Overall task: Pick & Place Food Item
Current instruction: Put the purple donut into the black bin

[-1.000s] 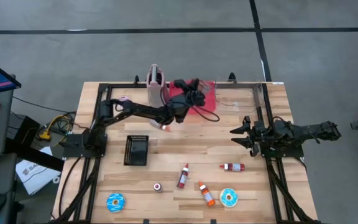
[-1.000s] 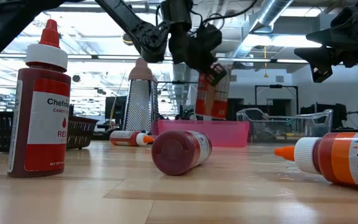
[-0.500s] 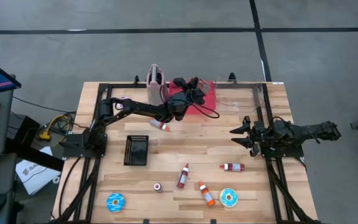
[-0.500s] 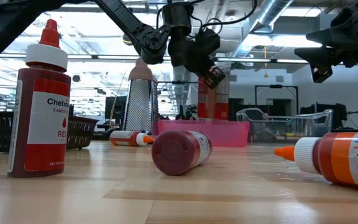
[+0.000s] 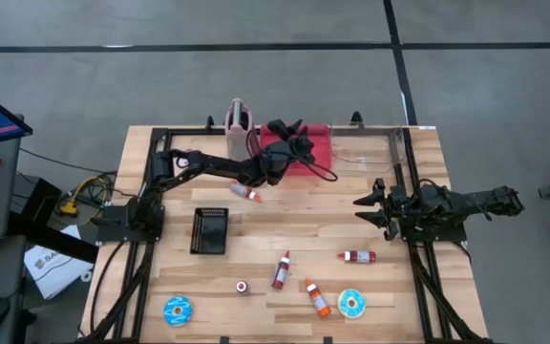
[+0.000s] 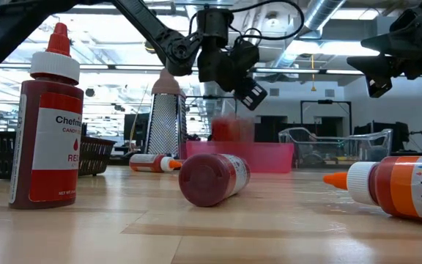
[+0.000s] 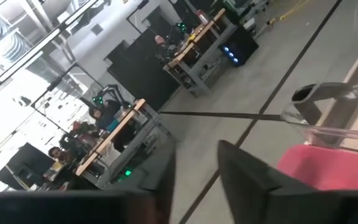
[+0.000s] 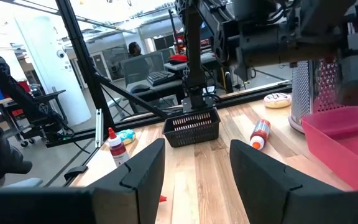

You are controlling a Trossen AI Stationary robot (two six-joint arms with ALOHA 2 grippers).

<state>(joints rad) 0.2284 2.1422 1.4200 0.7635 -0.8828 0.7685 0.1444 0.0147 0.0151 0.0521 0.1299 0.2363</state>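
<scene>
Five sauce bottles are on the table (image 5: pixel 256 239). One stands upright (image 6: pixel 50 117) near the front edge. Four lie on their sides: a dark red one (image 6: pixel 213 178) mid-table, an orange-tipped one (image 6: pixel 394 183) to its right, one further right (image 5: pixel 358 256), and one (image 5: pixel 246 192) farther back by the left arm. Two iced donuts sit at the near edge, one blue (image 5: pixel 178 310) and one teal (image 5: pixel 352 303). What looks like a third, paler donut (image 8: pixel 277 98) lies at the far left. There is one black basket (image 5: pixel 210 230), one grater (image 5: pixel 240 119), one pink bin (image 5: pixel 315 153) at the far middle, and one clear tub (image 5: pixel 361 148) to the bin's right.

The food item (image 6: pixel 229 130) shows in the low view only as a blurred red shape at the bin's rim. It sits directly under the left gripper (image 6: pixel 249 92) and clear of it, with its lower part hidden behind the pink wall. The blur means I cannot tell which way it points or how its long axis lies, and from above it is lost under the arm.

The left gripper hangs over the bin with its fingers apart and nothing between them. The right gripper (image 5: pixel 361 209) waits at the table's right side, level, with its fingers spread and empty.
</scene>
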